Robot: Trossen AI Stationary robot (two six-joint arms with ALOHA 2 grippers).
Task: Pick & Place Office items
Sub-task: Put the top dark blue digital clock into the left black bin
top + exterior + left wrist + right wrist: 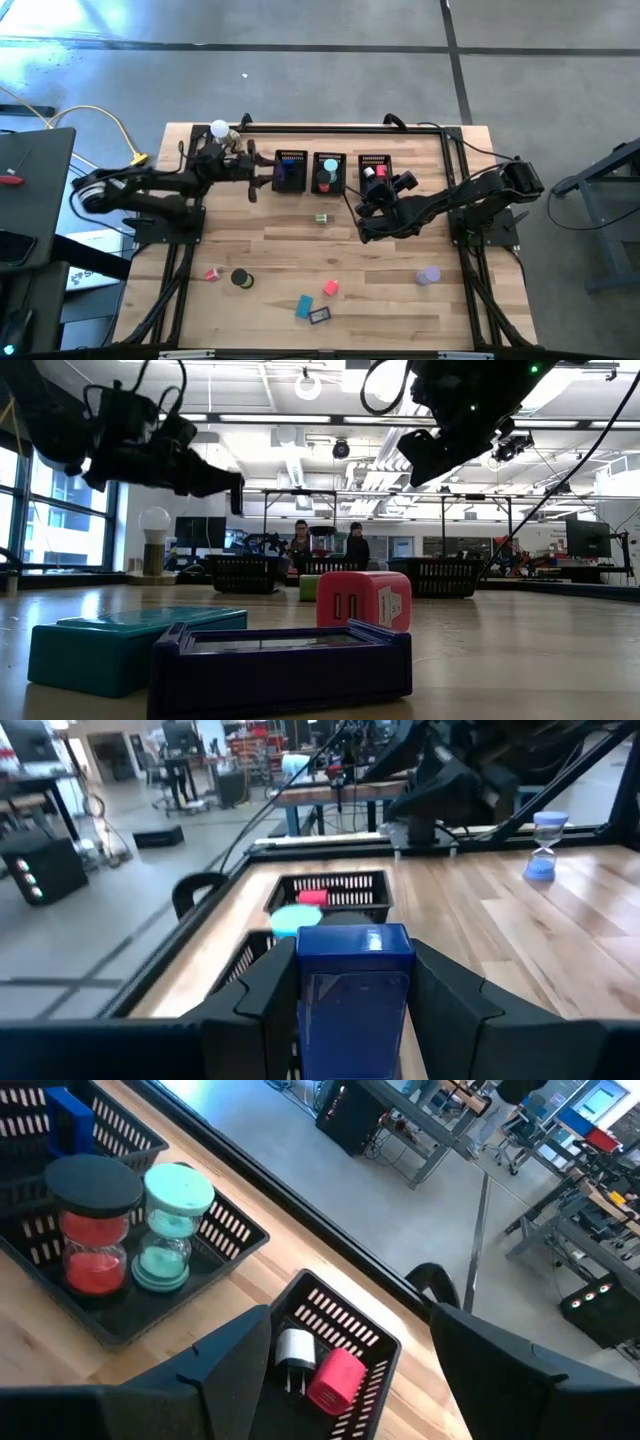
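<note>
On the wooden table (400, 290), three black mesh bins stand in a row at the far edge. The left gripper (262, 170) hovers just left of the left bin (290, 172), its jaws clamped on a blue block (354, 982). The right gripper (372, 208) hangs over the right bin (340, 1342), jaws spread wide with nothing between them; a pink block (335, 1378) and a white plug (294, 1351) lie inside that bin. The middle bin (215, 1250) holds red and teal hourglasses. Near the front lie a black roll (241, 278), a teal block (304, 307) and a purple piece (429, 275).
</note>
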